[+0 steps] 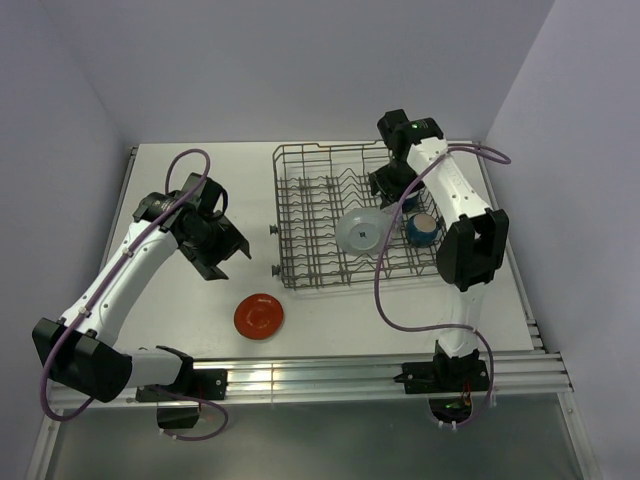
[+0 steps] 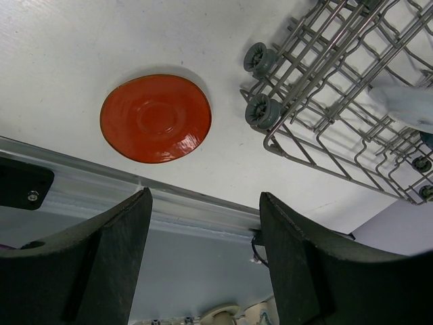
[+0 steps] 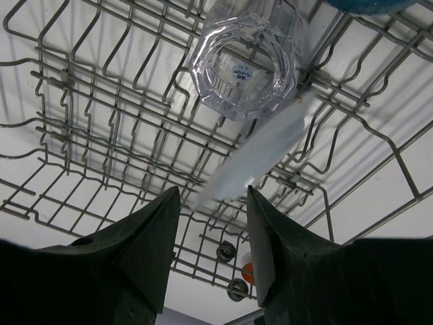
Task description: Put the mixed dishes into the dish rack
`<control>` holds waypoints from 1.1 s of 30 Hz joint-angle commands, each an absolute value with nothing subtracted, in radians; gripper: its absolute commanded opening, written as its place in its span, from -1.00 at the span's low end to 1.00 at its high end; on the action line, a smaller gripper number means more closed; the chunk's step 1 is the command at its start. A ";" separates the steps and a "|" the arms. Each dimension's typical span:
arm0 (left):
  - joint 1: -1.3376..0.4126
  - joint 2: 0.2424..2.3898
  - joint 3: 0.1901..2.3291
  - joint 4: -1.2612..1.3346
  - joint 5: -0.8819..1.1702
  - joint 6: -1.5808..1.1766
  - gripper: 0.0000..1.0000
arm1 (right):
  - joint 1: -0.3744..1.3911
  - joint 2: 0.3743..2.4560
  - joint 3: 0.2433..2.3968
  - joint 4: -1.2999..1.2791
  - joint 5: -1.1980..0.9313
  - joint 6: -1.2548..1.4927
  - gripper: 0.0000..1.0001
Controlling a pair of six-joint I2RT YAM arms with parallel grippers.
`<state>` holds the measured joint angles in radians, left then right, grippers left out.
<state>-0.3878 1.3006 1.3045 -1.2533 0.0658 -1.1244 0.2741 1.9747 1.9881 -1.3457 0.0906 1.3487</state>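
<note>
Your right gripper [image 3: 212,198]: jaws apart, empty, over clear glass tumbler [image 3: 243,64] in dish rack [image 3: 101,122]. Your left gripper [image 2: 206,203]: wide, empty, near red-orange plate [image 2: 155,118].

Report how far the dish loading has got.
Done: pale blue-grey plate, dark blue mug and clear glass tumbler sit in the dish rack. In hand: nothing; right gripper and left gripper are both open. Left: the red-orange plate, on the table.
</note>
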 commanded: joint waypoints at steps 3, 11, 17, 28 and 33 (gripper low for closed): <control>-0.397 1.293 1.333 -1.278 0.037 -1.154 0.42 | 0.268 1.967 2.040 -1.436 0.146 1.295 0.04; -0.402 1.312 1.348 -1.335 0.006 -1.189 0.43 | 0.275 1.864 2.013 -1.410 0.175 1.258 0.04; -0.403 1.299 1.295 -1.321 0.014 -1.193 0.41 | 0.284 1.795 2.011 -1.368 0.187 1.166 0.04; -0.426 1.276 1.462 -1.223 0.025 -1.101 0.34 | 0.347 1.812 2.047 -1.221 0.106 0.586 0.08; -0.482 1.373 1.589 -1.100 0.026 -1.034 0.36 | 0.353 1.694 1.922 -1.125 0.006 0.512 0.10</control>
<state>-0.4450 1.3212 1.5108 -1.2198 0.0292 -1.1019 0.3500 1.8080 1.9915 -1.2079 0.0742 0.6342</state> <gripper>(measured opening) 0.679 0.545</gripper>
